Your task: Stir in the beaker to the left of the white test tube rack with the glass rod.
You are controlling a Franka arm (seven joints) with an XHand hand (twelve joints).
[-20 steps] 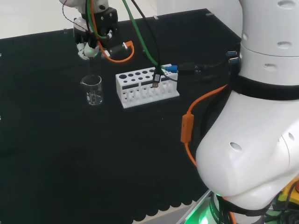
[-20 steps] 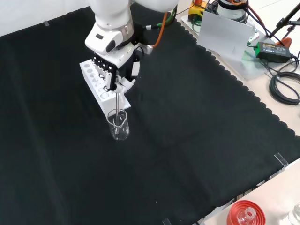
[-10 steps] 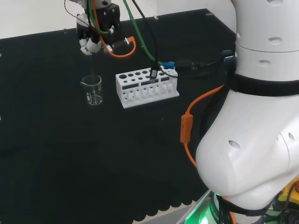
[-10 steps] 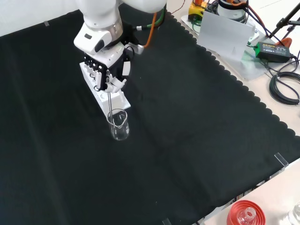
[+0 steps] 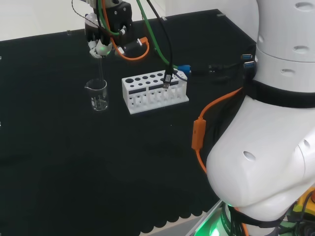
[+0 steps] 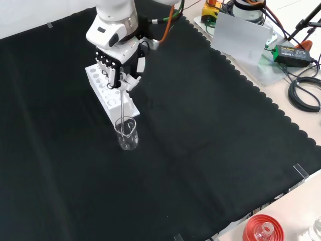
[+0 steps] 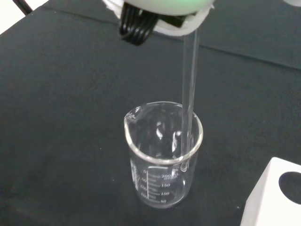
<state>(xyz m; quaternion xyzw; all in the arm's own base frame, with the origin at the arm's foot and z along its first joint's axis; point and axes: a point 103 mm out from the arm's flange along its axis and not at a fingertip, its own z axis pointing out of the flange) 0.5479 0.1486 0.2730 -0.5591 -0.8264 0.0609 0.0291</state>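
Observation:
A clear glass beaker [image 5: 99, 95] [image 6: 127, 133] [image 7: 162, 156] stands on the black cloth, left of the white test tube rack [image 5: 154, 92] in the head view. The hand [image 5: 100, 37] [image 6: 120, 69] hovers above the beaker, its fingers curled round the top of a thin glass rod [image 6: 123, 107] [image 7: 189, 94]. The rod hangs almost straight down. In the wrist view its lower end reaches well down inside the beaker, against the wall on the rack's side. I see no liquid in the beaker.
The rack [image 6: 109, 94] stands just behind the beaker in the front view, under the hand; its corner [image 7: 275, 197] appears in the wrist view. Orange and green cables [image 5: 133, 49] trail from the wrist. A red ribbed stand [image 6: 263, 230] sits off the cloth's near edge.
The hand has risen with the rod over the last second, so less of the rod sits in the beaker. It also shifted slightly sideways. The beaker has stayed in place.

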